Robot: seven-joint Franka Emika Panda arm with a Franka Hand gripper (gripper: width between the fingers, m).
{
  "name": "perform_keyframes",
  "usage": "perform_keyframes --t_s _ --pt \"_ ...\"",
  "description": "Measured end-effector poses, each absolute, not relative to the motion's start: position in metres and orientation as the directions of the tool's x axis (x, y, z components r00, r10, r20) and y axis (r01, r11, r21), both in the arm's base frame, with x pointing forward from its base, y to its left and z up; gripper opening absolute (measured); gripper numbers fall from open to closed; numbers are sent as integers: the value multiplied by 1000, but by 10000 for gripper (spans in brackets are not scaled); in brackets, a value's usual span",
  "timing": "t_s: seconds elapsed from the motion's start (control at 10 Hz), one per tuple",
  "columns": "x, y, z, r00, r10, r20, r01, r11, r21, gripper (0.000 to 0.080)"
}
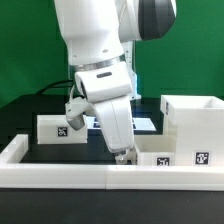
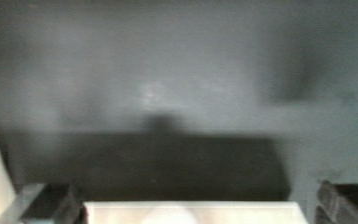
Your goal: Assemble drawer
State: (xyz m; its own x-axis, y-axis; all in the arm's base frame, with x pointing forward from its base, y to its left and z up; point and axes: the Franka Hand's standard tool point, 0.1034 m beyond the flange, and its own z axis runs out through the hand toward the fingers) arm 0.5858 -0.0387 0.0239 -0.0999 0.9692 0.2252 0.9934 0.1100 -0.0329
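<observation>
My gripper [image 1: 124,153] points down at the near-left end of a low white drawer box [image 1: 165,153] with a marker tag, close to the front rail. In the wrist view the gripper [image 2: 197,205] is open. Its dark fingers [image 2: 55,202] stand either side of the box's white edge [image 2: 194,213], with a gap on each side. The large white casing [image 1: 195,120] stands at the exterior view's right, just to the right of that box. A second low white box [image 1: 55,127] with a tag lies at the exterior view's left.
A long low white rail [image 1: 60,172] edges the table's front. The marker board [image 1: 146,122] lies flat behind the arm, partly hidden. The table top is black [image 2: 158,90].
</observation>
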Motion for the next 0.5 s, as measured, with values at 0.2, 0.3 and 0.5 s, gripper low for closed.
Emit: perform_keyframes --t_s 0.2,0.3,0.5 --pt "589 -38 29 -80 973 215 996 85 -12 649" --pt "588 -35 32 -68 975 213 997 71 -7 649" --pt "583 -27 30 -63 977 205 998 59 22 649"
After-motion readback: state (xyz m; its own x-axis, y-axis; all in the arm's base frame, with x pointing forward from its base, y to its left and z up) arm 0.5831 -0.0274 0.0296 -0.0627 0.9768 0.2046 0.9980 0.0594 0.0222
